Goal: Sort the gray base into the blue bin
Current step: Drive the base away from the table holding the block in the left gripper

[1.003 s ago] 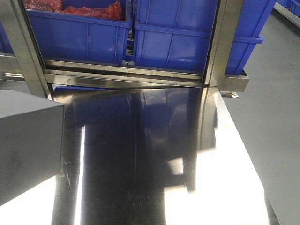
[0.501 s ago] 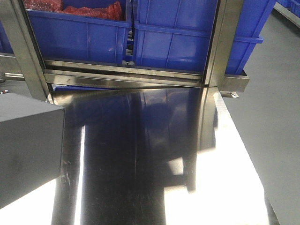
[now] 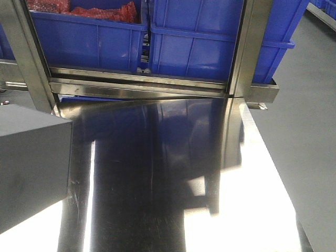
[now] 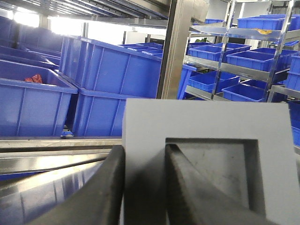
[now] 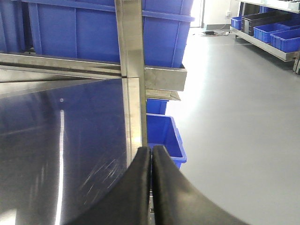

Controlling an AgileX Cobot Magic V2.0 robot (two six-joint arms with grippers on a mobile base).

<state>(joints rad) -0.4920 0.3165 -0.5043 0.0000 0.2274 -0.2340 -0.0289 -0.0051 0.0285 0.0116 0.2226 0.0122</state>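
Gray base (image 4: pixel 206 119): a matte gray cuboid with flat faces and sharp edges. In the left wrist view you see its square recessed hollow facing the camera. In the front view it fills the 9 o'clock edge (image 3: pixel 31 163).
Left gripper (image 4: pixel 144 157): you hold the base clamped by one wall. One curved black finger (image 4: pixel 105 192) presses the outer face and the other (image 4: pixel 187 187) sits inside the hollow.
Right gripper (image 5: pixel 151 151): its smooth black fingers are pressed together with nothing between them, above the table's 3 o'clock edge.
Table (image 3: pixel 157 178): polished steel sheet, mirror-bright, finely scratched, reflecting blue.
Blue bin (image 3: pixel 194 50): a deep blue plastic crate with ribbed walls and a rolled rim, on the steel shelf at 12 o'clock. It is well apart from the base, and you cannot see its floor.
Neighbouring crate (image 3: pixel 89 44): the same blue plastic, at 11 o'clock just beside the bin, holding crumpled red material (image 3: pixel 105 11).
Floor crate (image 5: pixel 164 136): a small blue crate on the smooth gray floor beside the table.
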